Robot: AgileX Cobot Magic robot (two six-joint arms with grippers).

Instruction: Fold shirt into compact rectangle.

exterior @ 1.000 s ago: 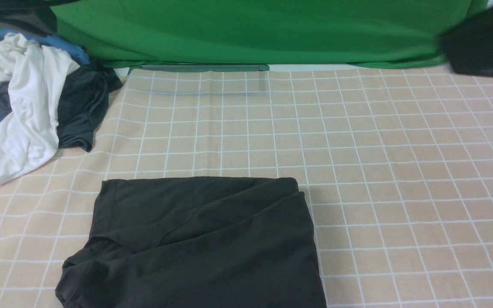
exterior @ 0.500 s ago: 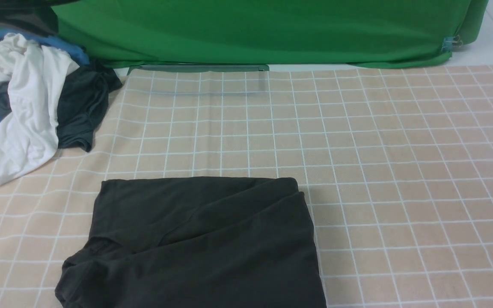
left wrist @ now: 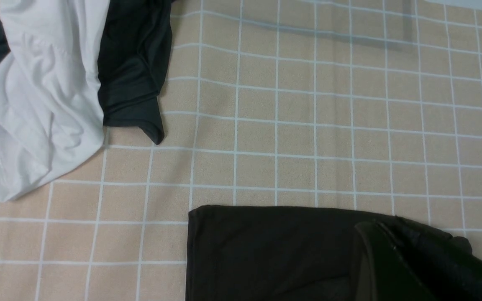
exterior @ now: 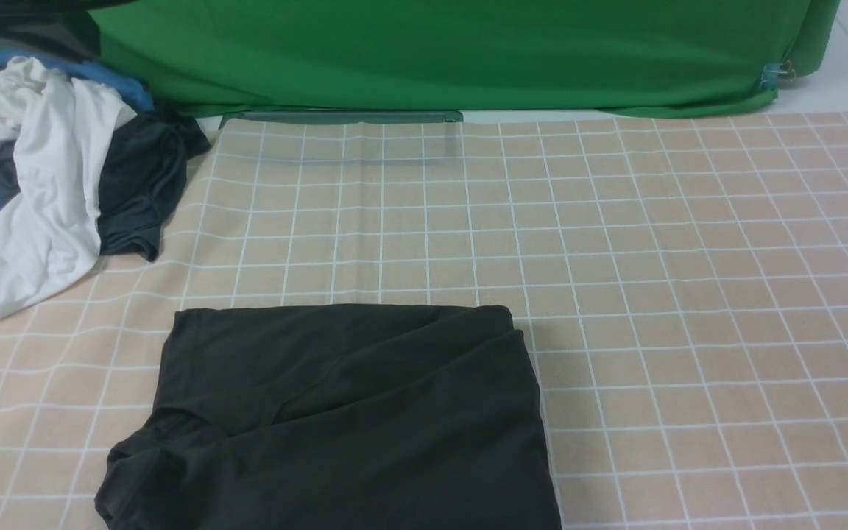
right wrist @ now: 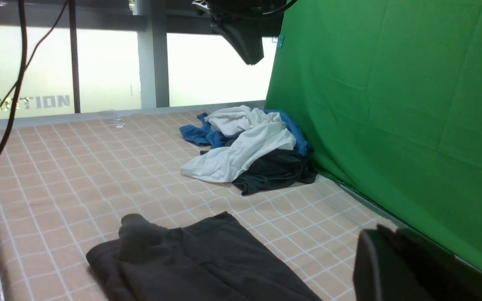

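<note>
The shirt (exterior: 336, 419) is laid folded at the worktop's near edge, long axis running left-right. The left tool (left wrist: 429, 267) is held clenched and empty high above the table, on the left. The right tool's state cannot be told.

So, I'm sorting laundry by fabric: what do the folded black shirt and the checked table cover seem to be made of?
The shirt looks like soft matte knit, probably cotton jersey: it lies limp in shallow rounded creases with no sheen. The table cover seems a thin woven or printed cloth, beige with white grid lines: it shows faint fold lines and slight ripples. The exact fibre of either cannot be told.
</note>
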